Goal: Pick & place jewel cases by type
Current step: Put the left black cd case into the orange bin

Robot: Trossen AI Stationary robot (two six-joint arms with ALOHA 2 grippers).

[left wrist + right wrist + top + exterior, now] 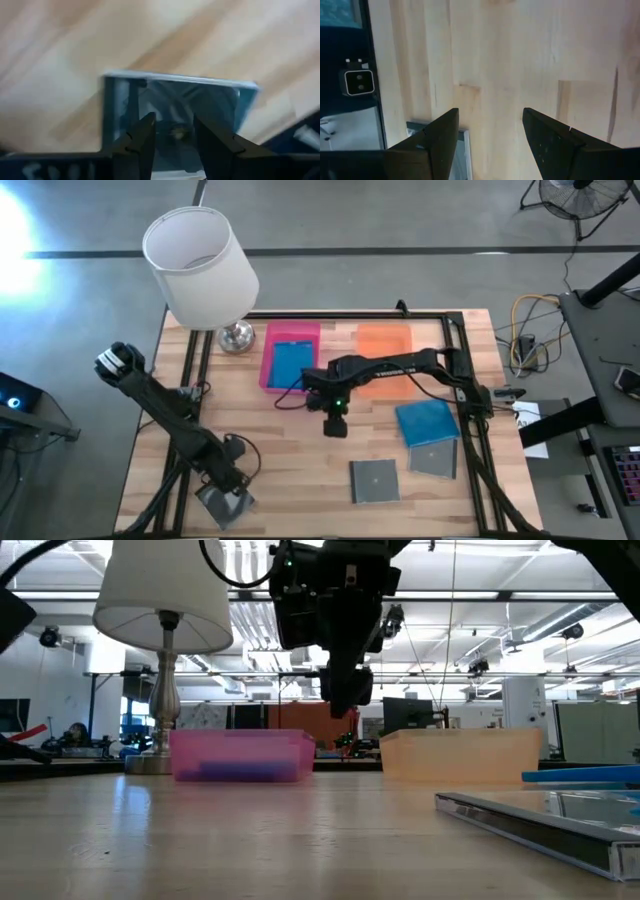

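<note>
My left gripper [172, 134] grips a grey case [175, 107] at the table's near-left corner; my right gripper [335, 423] hangs half open, mid-table.

- Legible text, labels, brands, numbers, signs: none in any view.
- Left wrist view: pale marks on the dark gripper body below the fingers [145, 137] (blurred, cut off at the picture's edge; not readable as letters or figures).
- Grey jewel case [175, 107] in the same view: no print can be made out on it.
- High view: blue jewel case [427, 421] and pink tray [268, 360] carry no readable label (too small to tell).
- Low view: room fittings behind the surface [200, 830] show no readable sign.
</note>
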